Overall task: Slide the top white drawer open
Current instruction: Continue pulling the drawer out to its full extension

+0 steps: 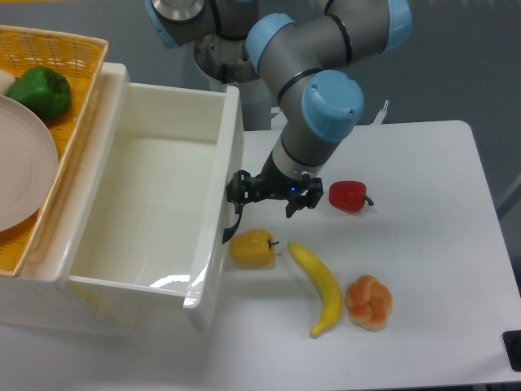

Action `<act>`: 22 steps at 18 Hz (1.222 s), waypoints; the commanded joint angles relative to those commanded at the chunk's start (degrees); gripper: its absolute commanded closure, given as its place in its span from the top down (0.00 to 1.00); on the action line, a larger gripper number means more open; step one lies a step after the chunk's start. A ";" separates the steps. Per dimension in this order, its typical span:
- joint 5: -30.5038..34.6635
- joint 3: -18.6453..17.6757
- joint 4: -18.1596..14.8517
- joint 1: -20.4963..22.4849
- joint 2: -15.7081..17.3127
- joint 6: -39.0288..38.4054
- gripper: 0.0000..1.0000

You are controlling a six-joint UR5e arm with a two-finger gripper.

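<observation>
Crowding top white drawer [155, 204] front, yellow pepper [251, 248] (touching), banana [318, 285] beside

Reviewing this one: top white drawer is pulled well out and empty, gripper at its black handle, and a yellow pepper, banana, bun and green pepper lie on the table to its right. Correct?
Not quite. The fourth item on the table is a red pepper, not green; the green pepper sits in the yellow wicker basket. The camera view shows it. The rest holds: top white drawer out and empty, gripper at the black handle, yellow pepper, banana and bun.
</observation>
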 joint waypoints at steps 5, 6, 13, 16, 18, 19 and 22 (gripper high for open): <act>-1.23 -0.09 0.18 0.18 -0.18 0.09 1.00; -1.23 -0.09 0.18 0.18 -0.35 0.17 1.00; -2.29 -0.18 0.26 -0.26 -1.32 0.17 1.00; -3.42 -0.35 1.14 -0.26 -1.41 0.97 1.00; -4.13 -0.35 1.49 -0.26 -1.32 1.14 1.00; -4.22 -0.35 1.49 -0.26 -1.32 1.32 1.00; -4.05 -0.44 1.49 -0.26 -1.58 1.32 1.00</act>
